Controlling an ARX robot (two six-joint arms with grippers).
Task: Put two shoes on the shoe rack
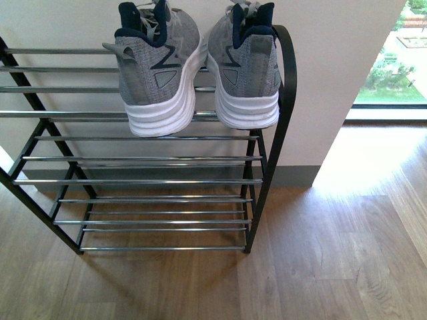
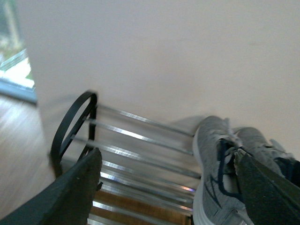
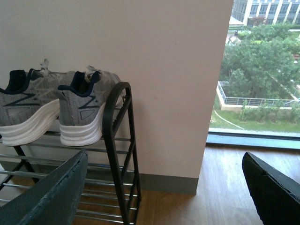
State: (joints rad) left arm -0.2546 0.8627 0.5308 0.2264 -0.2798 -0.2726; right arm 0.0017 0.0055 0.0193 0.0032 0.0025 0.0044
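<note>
Grey knit sneakers | white soles, navy lining | atop shoe rack

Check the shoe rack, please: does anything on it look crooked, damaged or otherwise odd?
Nothing looks damaged or spilled. Only the left grey sneaker on the top tier of the shoe rack sits slightly askew. It is turned toward the right grey sneaker and seems to touch it, while that one sits square to the bars.

Grey knit sneakers, glossy chrome-barred shoe rack, wood-grain floor
</note>
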